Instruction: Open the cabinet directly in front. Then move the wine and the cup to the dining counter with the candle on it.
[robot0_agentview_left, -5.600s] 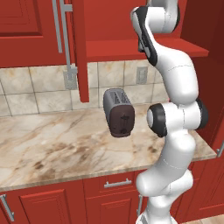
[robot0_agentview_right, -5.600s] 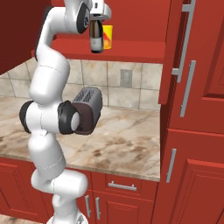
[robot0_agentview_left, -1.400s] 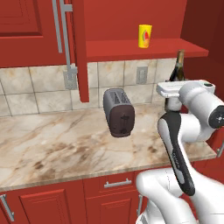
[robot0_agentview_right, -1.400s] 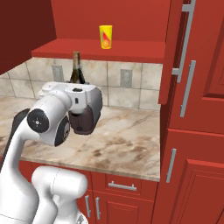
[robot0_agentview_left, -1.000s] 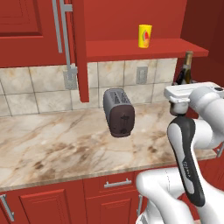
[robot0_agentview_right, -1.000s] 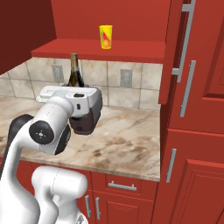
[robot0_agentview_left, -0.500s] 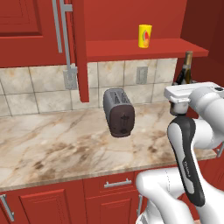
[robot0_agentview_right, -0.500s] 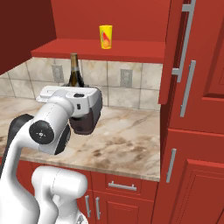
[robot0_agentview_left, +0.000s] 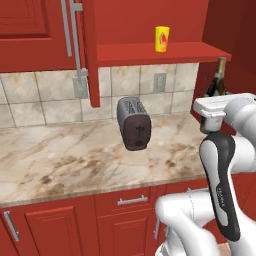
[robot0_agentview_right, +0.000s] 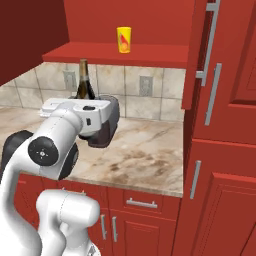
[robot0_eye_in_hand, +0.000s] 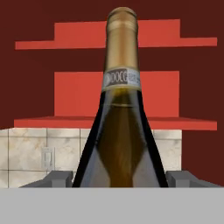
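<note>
The robot's hand stood spread wide around the base of the wine bottle, one dark finger showing at eight o'clock of the glass and the other at four o'clock in the hand view; they held the bottle between them. The bottle was held upright above the marbled worktop, its gold-foiled neck rising past the white wrist at two o'clock in the left base view and at ten o'clock in the right base view. The small yellow cup sat on the red shelf of the opened cabinet, at twelve o'clock above the worktop, well apart from the bottle. A dark toaster stood on the worktop near the centre of the left base view, below the shelf and to the nine o'clock side of the bottle. One cabinet door, with its long silver handle, stood edge-on at eleven o'clock. Beige tiles backed the worktop.
</note>
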